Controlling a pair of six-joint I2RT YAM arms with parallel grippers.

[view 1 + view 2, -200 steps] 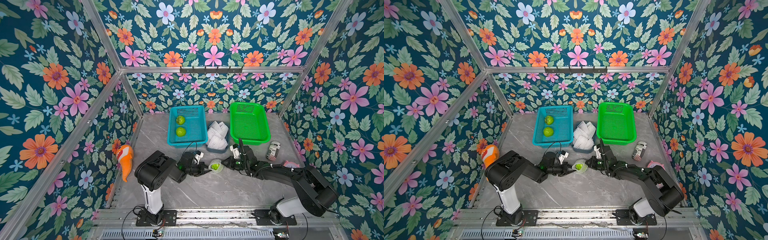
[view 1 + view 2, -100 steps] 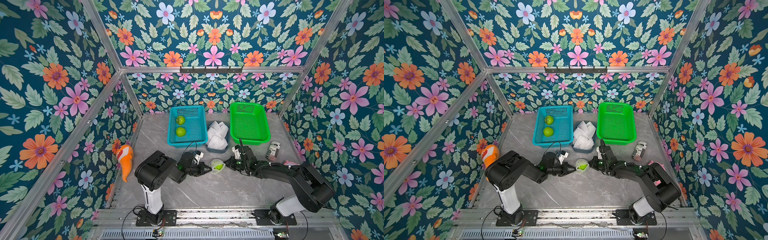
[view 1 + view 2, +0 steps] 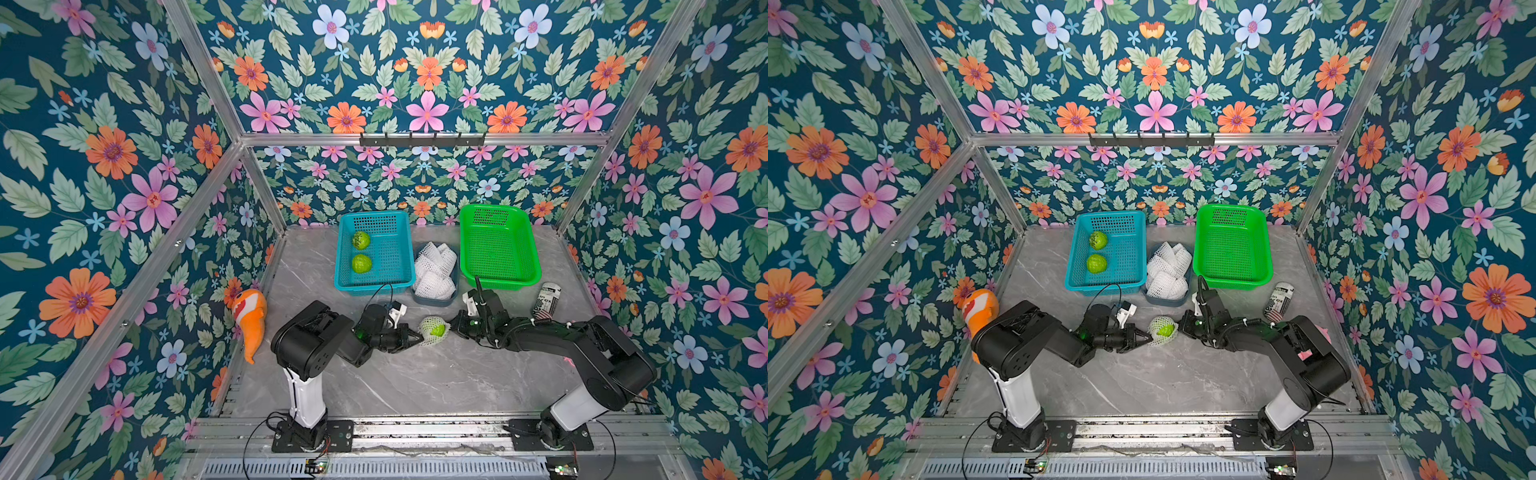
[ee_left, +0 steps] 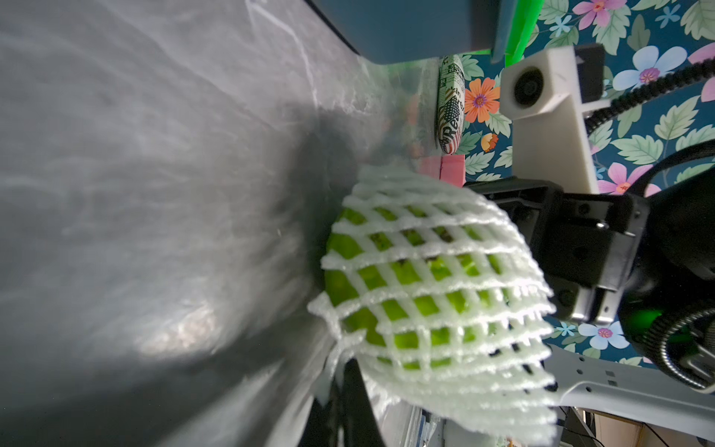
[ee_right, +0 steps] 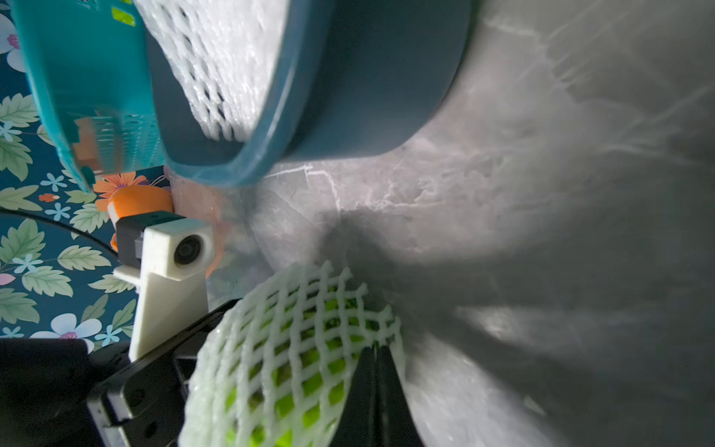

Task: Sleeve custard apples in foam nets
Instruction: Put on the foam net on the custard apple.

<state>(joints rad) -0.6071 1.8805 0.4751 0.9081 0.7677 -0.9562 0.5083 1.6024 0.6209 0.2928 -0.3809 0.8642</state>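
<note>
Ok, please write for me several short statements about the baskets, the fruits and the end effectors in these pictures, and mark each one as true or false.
1. Two bare custard apples lie in the teal basket. True.
2. The green basket holds one sleeved fruit. False: nothing lies in it.
3. The spare foam nets sit in the dark tub between the two baskets. True.
4. The right end effector stands wide open. False: its fingers are shut together, pinching the foam net that wraps the third custard apple.
5. The orange plush fish lies inside the teal basket. False: it lies on the table, by the wall near the left arm.
</note>
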